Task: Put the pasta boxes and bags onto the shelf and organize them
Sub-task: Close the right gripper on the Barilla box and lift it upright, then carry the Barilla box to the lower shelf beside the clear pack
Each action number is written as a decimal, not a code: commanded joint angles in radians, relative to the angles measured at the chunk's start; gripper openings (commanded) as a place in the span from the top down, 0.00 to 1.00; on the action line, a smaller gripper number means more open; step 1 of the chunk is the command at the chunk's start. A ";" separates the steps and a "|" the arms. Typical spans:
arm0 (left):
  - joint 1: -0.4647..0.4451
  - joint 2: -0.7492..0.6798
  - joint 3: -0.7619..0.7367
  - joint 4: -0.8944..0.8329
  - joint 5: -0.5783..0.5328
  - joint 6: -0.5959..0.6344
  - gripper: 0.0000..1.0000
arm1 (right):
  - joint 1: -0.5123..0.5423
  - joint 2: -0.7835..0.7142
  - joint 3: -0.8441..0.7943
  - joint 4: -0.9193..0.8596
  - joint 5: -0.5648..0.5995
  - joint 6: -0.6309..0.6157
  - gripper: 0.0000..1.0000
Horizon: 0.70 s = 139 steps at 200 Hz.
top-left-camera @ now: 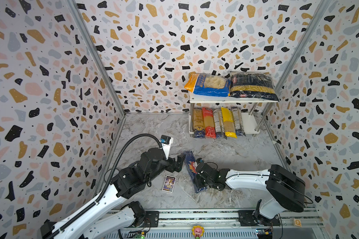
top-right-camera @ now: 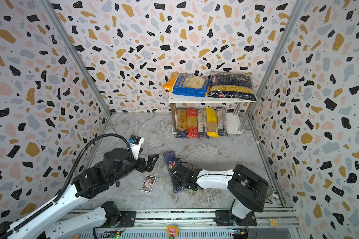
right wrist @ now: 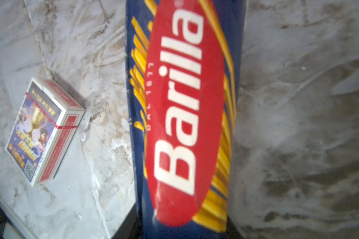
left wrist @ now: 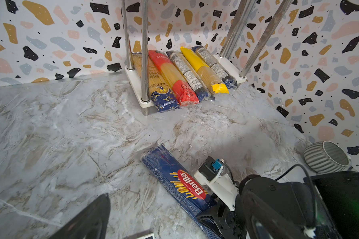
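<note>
Barilla box (top-left-camera: 192,168) lies flat, long axis front-to-back, well short of the shelf (top-left-camera: 232,101); right gripper (top-left-camera: 198,174) straddles its front half, apparently pinching; left gripper (top-left-camera: 177,164) gapes alongside.

Blue box (right wrist: 184,124): "Barilla", "DAL 1877". Navy-gold pack (left wrist: 166,101): "SPAGHETTI".

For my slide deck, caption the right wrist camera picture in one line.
Right claw clasps the blue Barilla box on the marble table, a small card box lying beside it.
</note>
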 commanded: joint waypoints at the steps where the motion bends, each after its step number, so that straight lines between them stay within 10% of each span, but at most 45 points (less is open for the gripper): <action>1: 0.006 0.040 0.044 0.093 0.028 0.001 0.00 | -0.035 -0.081 -0.036 0.017 -0.077 -0.039 0.67; 139: 0.006 0.255 0.119 0.155 0.037 -0.022 0.01 | -0.369 -0.439 -0.232 0.145 -0.442 -0.098 0.72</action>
